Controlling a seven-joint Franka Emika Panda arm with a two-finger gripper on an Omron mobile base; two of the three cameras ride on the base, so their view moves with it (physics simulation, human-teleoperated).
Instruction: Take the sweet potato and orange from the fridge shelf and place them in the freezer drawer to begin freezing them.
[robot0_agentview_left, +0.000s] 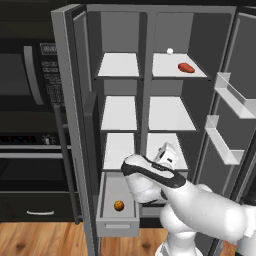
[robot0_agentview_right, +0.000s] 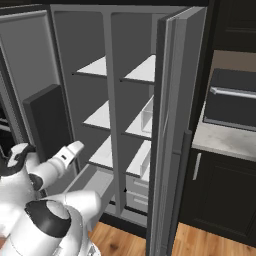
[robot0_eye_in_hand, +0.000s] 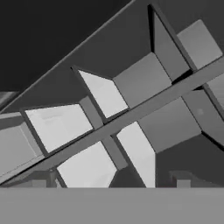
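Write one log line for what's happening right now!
orange: in freezer drawer | sweet potato: on top right fridge shelf | claw: open, holding nothing

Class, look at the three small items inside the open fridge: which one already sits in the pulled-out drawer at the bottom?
The orange, a round orange-brown ball in the freezer drawer. The sweet potato and tiny white ball lie on the top right shelf.

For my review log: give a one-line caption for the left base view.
Open fridge: orange in the pulled-out freezer drawer, sweet potato on the top right shelf, arm raised in front.
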